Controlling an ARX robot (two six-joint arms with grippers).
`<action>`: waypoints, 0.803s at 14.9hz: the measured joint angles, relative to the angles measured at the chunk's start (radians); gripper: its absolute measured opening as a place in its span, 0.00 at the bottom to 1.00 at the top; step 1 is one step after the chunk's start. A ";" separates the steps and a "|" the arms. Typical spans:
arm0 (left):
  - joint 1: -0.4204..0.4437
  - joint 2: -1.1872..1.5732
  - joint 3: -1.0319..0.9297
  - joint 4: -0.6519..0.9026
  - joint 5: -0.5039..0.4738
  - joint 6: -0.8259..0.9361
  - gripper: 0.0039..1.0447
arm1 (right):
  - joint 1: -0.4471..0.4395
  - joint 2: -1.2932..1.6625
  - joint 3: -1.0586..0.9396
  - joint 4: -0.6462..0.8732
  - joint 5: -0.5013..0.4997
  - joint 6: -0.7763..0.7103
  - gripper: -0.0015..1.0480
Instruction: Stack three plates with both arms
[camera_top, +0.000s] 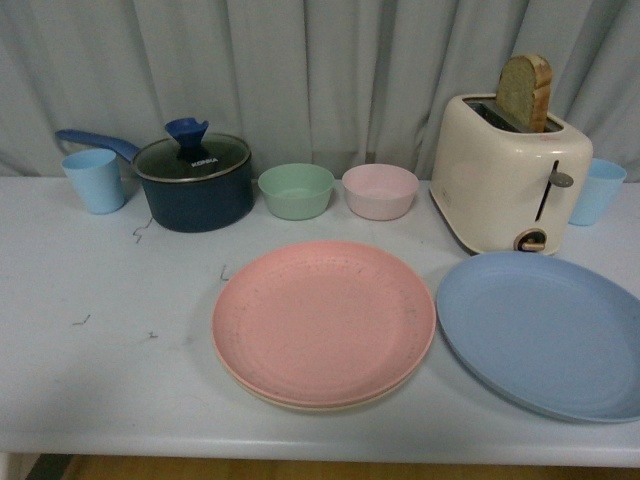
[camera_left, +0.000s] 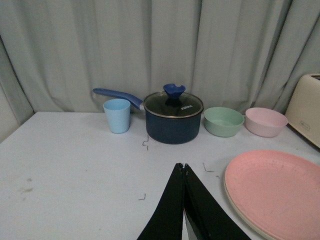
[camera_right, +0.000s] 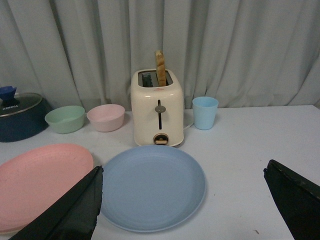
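Left gripper (camera_left: 183, 172): fingers pressed together, nothing held. Right gripper (camera_right: 182, 175): fingers spread wide, empty, facing blue plate.

Pink plate (camera_top: 322, 320): lower centre of front frame, lying on beige plate (camera_top: 300, 404), of which only rim shows.

Blue plate (camera_top: 545, 335): lower right, flat on table (camera_top: 90, 380), just beside stack; contact unclear.

Handling, judged: light, stiff, matte so fair grip. Rim thin and low, so pinch outer edge; plate likely to tilt.

Far: pot lid (camera_top: 192, 158) carries white writing, perhaps "KONKA", blurred. Toaster (camera_top: 510, 175): nothing legible.
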 joint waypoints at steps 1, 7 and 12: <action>0.000 -0.032 0.000 -0.031 0.000 0.000 0.01 | 0.000 0.000 0.000 0.000 0.000 0.000 0.94; 0.000 -0.196 0.000 -0.193 0.000 0.000 0.01 | 0.000 0.000 0.000 0.000 0.000 0.000 0.94; 0.000 -0.283 0.000 -0.278 0.000 0.000 0.01 | 0.000 0.000 0.000 0.000 0.000 0.000 0.94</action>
